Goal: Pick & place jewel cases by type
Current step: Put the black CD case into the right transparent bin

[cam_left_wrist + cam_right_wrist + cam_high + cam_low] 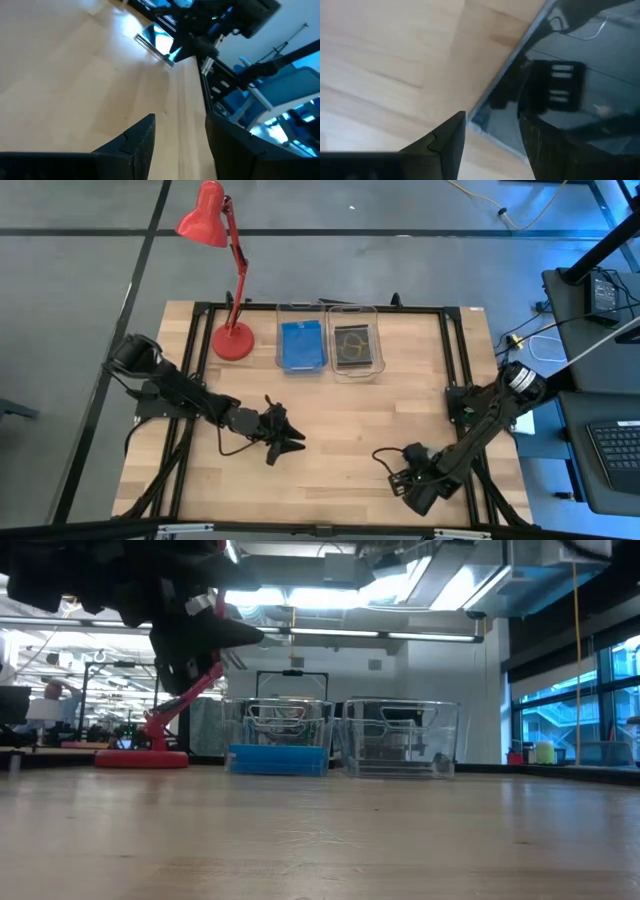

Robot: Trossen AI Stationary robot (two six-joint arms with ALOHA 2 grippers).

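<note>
Two stacks of jewel cases are already sorted: blue cases (301, 345) in one clear bin (301, 308), grey-black cases (355, 347) in its neighbour. Thin, stiff, slick plastic, best pinched at the edges. Left gripper (283, 434) and right gripper (405, 480): jaws parted, nothing held.

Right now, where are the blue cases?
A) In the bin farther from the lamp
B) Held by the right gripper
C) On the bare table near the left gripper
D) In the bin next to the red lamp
D: in the high view, the blue cases lie inside the clear bin nearest the lamp.
</note>
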